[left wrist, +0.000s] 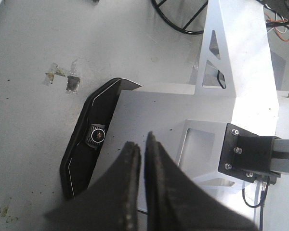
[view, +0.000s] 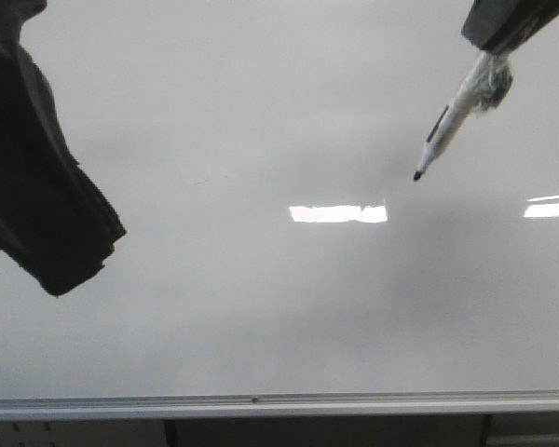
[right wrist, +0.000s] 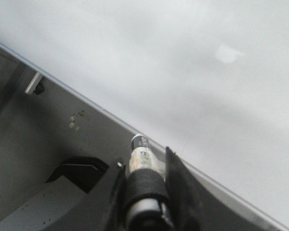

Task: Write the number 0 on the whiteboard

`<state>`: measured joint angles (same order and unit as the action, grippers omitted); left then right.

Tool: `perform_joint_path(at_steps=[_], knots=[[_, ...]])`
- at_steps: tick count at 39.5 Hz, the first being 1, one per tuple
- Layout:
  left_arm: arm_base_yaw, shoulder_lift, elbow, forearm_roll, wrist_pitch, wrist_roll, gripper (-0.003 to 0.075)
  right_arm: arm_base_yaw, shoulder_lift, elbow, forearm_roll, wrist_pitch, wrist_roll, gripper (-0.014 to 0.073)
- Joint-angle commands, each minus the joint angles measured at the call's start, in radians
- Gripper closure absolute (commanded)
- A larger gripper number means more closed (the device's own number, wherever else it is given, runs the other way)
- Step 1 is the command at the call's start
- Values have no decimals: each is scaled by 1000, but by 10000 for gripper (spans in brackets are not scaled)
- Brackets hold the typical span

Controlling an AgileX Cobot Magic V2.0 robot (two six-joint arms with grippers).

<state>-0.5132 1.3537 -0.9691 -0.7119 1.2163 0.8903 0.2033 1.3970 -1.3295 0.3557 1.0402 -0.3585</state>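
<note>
The whiteboard fills the front view, glossy and pale grey, with a silver rail along its near edge. No number 0 shows on it. My right gripper at the top right is shut on a white marker whose black tip points down over the right half of the board. I cannot tell whether the tip touches. In the right wrist view the marker sits between the fingers, over the board's rail. My left gripper hangs over the board's left side, shut and empty.
Bright rectangular light reflections lie on the board at centre and at the right edge. The left wrist view shows grey floor, the white robot base and a black camera housing.
</note>
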Motion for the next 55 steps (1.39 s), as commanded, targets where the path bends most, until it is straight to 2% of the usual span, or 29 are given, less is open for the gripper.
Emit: perform_joint_path(at_steps=[1, 11, 30, 55], knots=[[-8, -32, -30, -59, 38, -3, 740, -7, -37, -90, 2, -55, 0, 661], [-8, -32, -30, -59, 38, -3, 740, -7, -30, -200, -8, -174, 3, 652], [-8, -32, -30, -59, 38, -3, 740, -6, 199, -451, -24, -70, 4, 652], [-8, -32, -30, -59, 38, -3, 740, -6, 257, -458, -28, -134, 4, 652]])
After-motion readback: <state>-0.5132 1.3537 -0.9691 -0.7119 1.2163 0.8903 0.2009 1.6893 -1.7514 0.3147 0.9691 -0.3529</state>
